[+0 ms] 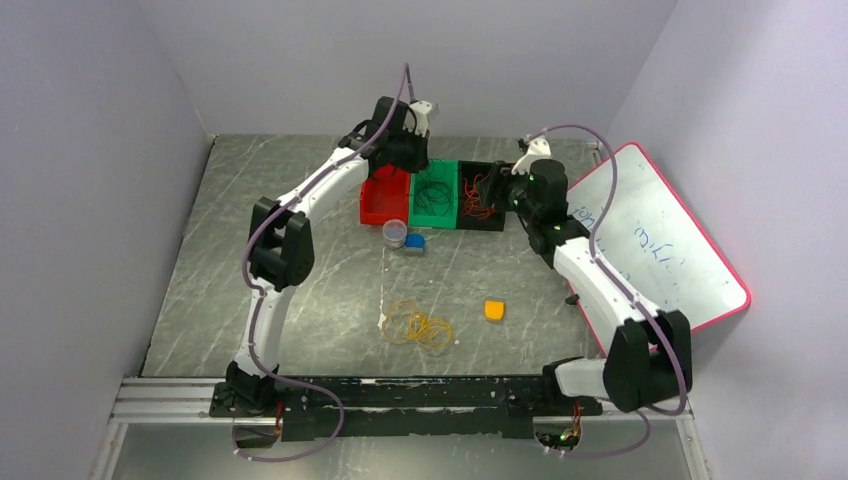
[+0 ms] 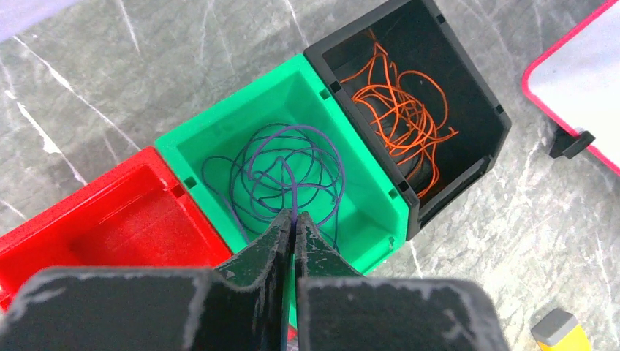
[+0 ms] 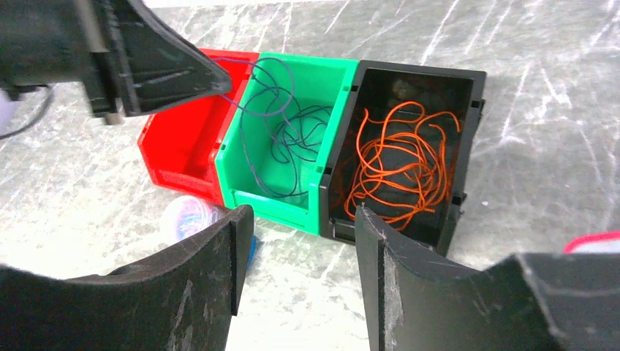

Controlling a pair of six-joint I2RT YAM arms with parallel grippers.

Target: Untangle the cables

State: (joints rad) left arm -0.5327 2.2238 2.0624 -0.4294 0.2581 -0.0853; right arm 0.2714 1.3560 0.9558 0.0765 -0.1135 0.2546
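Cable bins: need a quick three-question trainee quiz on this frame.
1. True or false: the orange cable lies in the black bin.
2. Fill in: the yellow cables lie on the ____.
3. The left gripper has its jaws shut on which one? A yellow cables, B purple cable, C orange cable.
Key: 1 true; 2 table; 3 B.

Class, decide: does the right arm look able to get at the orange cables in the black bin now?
Probably yes: the right hand is open, close beside the black bin, and nothing covers the orange cables.
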